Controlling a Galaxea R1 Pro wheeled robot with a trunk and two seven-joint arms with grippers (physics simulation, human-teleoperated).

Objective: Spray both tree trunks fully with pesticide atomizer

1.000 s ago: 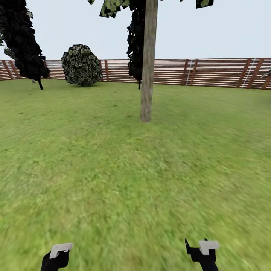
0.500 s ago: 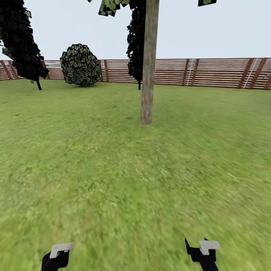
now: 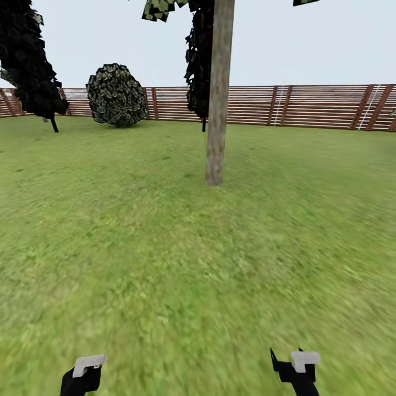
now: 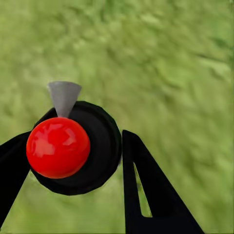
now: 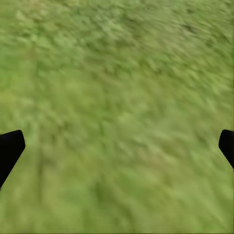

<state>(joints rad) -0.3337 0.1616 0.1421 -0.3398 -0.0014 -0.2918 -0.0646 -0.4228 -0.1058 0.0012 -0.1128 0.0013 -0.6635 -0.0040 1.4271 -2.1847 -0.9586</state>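
Note:
In the left wrist view the pesticide atomizer (image 4: pixel 57 146) shows as a round black body with a glossy red cap and a grey cone nozzle. My left gripper (image 4: pixel 73 161) is shut on it, a black finger (image 4: pixel 146 190) on each side. In the head view, one tree trunk (image 3: pixel 218 110), pale grey-brown and bare, rises from the lawn straight ahead, several metres off. My left gripper (image 3: pixel 82 374) and right gripper (image 3: pixel 294 368) sit low at the frame's bottom edge. The right gripper (image 5: pixel 117 144) is open over grass, nothing between its fingers.
A brown slat fence (image 3: pixel 308 105) closes the lawn at the back. A round dark bush (image 3: pixel 117 94) stands at the back left, a near-black narrow tree (image 3: pixel 30 60) at the far left, another (image 3: pixel 199 60) behind the trunk. Open grass (image 3: pixel 181 264) lies between me and the trunk.
The whole head view has crept forward, so the trunk looks slightly closer and lower. Both arms keep the same pose.

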